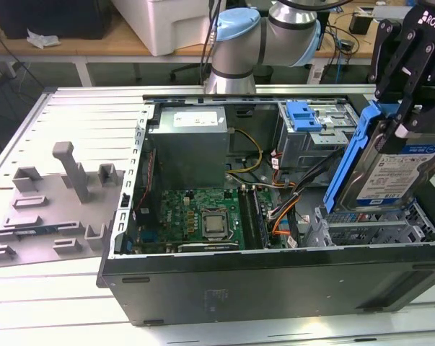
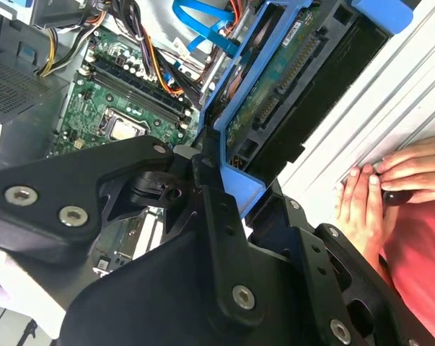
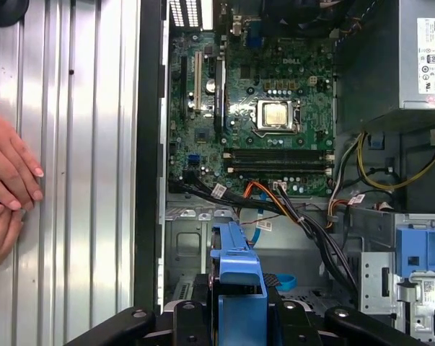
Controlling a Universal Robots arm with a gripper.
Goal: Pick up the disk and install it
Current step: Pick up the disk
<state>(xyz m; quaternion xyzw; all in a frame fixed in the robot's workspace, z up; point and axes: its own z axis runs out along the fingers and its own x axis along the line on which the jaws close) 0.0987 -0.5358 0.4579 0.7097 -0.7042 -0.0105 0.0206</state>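
Observation:
The disk [image 1: 401,176], a silver drive with a blue-and-white label in a blue plastic carrier, hangs tilted on edge over the front right corner of the open computer case [image 1: 275,281]. My gripper [image 1: 399,119] is shut on its upper end, one black finger on each side of the carrier. The disk's lower edge is just above the metal drive cage [image 1: 361,232]. In the second wrist view the disk [image 2: 275,108] shows its circuit-board side between my fingers [image 2: 211,202]. In the first wrist view the carrier's blue edge [image 3: 239,277] sticks out of the gripper [image 3: 239,321].
Inside the case lie the motherboard [image 1: 195,216], a grey power supply box [image 1: 188,148], a smaller blue bracket [image 1: 302,115] and loose cables [image 1: 289,205]. A grey fixture plate [image 1: 51,209] lies at the exterior view's left. A person's hands [image 3: 8,180] rest on the ribbed table beside the case.

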